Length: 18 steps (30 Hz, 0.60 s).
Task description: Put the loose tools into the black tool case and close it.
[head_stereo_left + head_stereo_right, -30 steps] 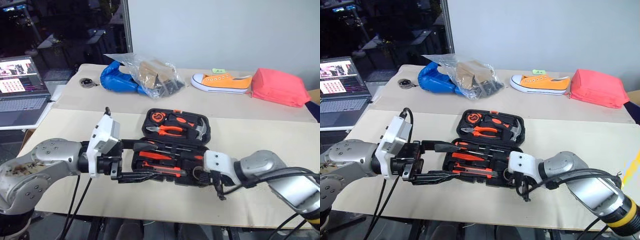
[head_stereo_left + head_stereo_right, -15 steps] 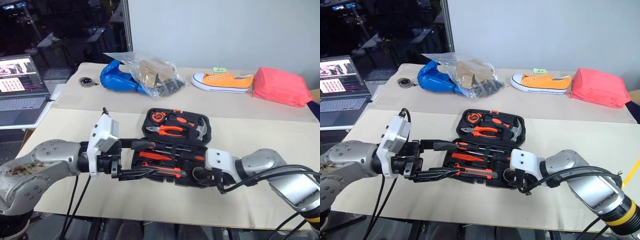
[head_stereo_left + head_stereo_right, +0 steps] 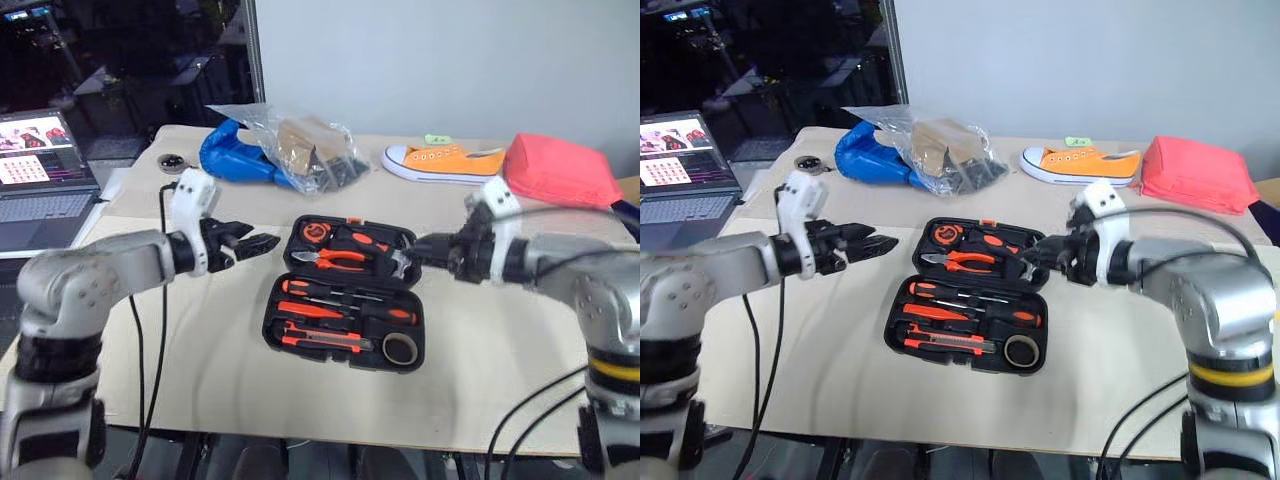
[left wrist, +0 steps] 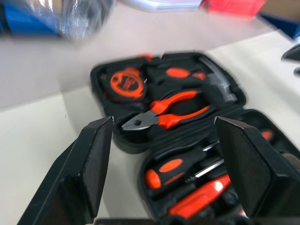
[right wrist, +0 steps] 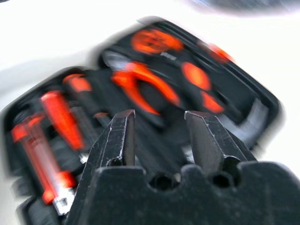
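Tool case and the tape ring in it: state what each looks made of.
Tool case: apparently moulded black plastic, matte, with rounded corners and shaped recesses. Tape ring: likely a roll of adhesive tape, grey-tan band around a dark hole; the exact material is unclear.

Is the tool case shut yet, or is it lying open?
Open. The black tool case lies flat on the table, both halves up: pliers in the far half, screwdrivers and tape ring in the near half.
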Each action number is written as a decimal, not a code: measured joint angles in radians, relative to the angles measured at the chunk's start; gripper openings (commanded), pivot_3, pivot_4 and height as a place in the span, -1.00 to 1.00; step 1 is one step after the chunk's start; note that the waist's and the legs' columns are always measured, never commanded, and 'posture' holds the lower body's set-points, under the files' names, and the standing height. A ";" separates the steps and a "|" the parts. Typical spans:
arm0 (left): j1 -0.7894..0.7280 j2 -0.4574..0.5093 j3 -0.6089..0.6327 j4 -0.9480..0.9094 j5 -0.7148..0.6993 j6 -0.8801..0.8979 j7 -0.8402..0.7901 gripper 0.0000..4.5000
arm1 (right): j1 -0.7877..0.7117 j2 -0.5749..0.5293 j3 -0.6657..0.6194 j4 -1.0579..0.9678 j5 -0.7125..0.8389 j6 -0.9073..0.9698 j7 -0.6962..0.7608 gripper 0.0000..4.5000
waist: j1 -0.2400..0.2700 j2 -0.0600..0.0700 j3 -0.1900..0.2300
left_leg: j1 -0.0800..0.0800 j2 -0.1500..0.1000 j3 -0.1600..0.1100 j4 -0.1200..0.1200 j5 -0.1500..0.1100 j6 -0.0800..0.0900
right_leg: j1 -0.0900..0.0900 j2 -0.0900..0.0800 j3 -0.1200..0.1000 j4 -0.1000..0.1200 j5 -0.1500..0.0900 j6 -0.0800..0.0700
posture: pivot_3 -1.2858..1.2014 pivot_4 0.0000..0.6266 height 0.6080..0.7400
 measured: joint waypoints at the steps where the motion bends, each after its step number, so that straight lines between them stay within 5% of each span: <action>1: -0.038 -0.033 -0.029 0.072 0.039 -0.002 0.000 0.63 | -0.024 0.018 0.018 0.045 -0.023 0.013 -0.029 -0.10 | 0.000 0.000 0.000 | -0.001 0.000 0.000 -0.001 0.000 0.000 | -0.001 0.000 0.000 0.000 0.000 0.000 | 0.03 -0.52 1.00; 11: -0.236 -0.229 -0.114 0.638 0.355 -0.211 -0.094 0.63 | -0.140 0.133 0.148 0.302 -0.173 0.038 -0.174 -0.10 | 0.002 0.001 -0.001 | -0.021 -0.001 0.002 -0.006 0.005 -0.008 | -0.025 -0.003 0.000 0.010 0.000 -0.002 | 0.03 -0.52 1.00; 16: -0.263 -0.254 -0.116 0.712 0.428 -0.266 -0.184 -0.17 | -0.141 0.153 0.152 0.330 -0.212 0.040 -0.205 -0.90 | 0.004 0.001 -0.001 | -0.017 -0.002 0.002 -0.005 0.005 -0.008 | -0.020 -0.003 -0.001 0.008 0.000 -0.002 | 0.03 -0.52 1.00; 18: -0.264 -0.262 -0.113 0.715 0.447 -0.267 -0.206 -0.41 | -0.135 0.156 0.148 0.327 -0.215 0.051 -0.207 -1.00 | 0.002 0.001 -0.001 | -0.014 -0.002 0.001 -0.004 0.005 -0.008 | -0.017 -0.003 -0.001 0.008 0.000 -0.001 | 0.03 -0.52 1.00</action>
